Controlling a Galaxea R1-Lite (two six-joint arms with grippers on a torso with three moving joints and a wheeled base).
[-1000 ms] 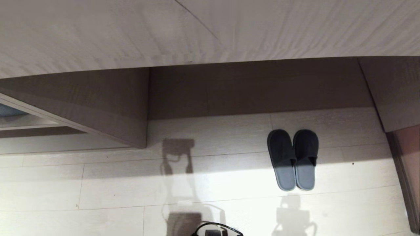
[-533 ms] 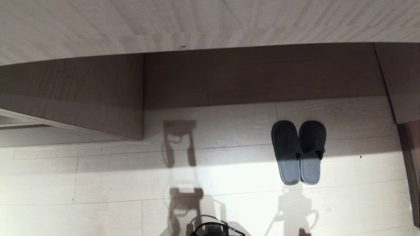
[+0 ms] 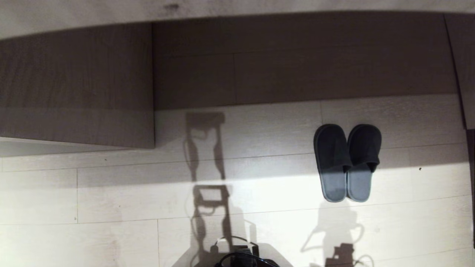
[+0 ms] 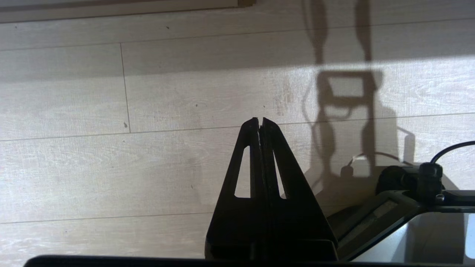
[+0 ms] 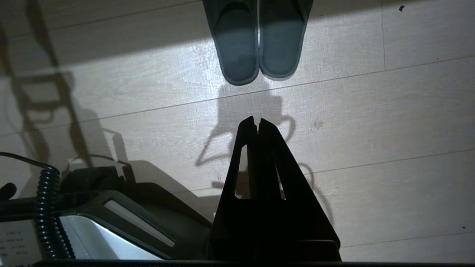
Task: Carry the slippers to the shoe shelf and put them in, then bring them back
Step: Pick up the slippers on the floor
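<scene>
**Slippers ahead on the floor, both grippers pressed together**

Closest to me, the left gripper (image 4: 259,120) hangs over bare floor (image 3: 111,193), fingers pressed together, holding nothing. The right gripper (image 5: 256,120) is the same, pointing at the slippers (image 3: 347,163) just ahead. They lie side by side, touching, toes towards the wooden unit (image 3: 297,59): dark grey-blue straps, lighter soles. I reckon they're light, soft and floppy; I'd pinch the paired straps or inner edges together.
</scene>
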